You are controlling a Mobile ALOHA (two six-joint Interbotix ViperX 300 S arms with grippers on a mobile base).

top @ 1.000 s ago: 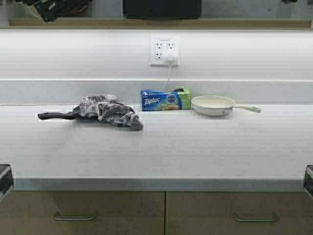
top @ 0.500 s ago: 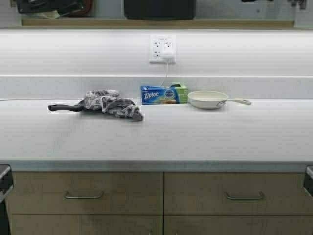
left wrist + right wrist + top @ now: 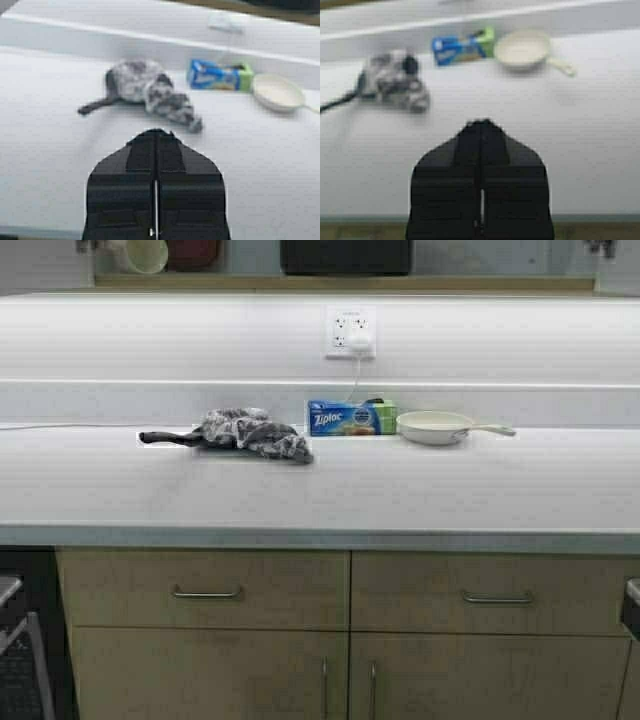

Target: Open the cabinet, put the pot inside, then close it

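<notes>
The pot (image 3: 345,256) sits far and high above the counter (image 3: 320,490); left gripper (image 3: 156,137) and right gripper (image 3: 481,125), both closed empty, stay near.

There is one white frying pan (image 3: 437,426). There is one black pan (image 3: 172,438) with one grey cloth (image 3: 250,433) on it. There is one blue bag box (image 3: 350,418). There is one wall socket (image 3: 350,333). Up on the far shelf is one cup (image 3: 143,254). Two drawers (image 3: 205,589) show, and two grippers (image 3: 156,187).
</notes>
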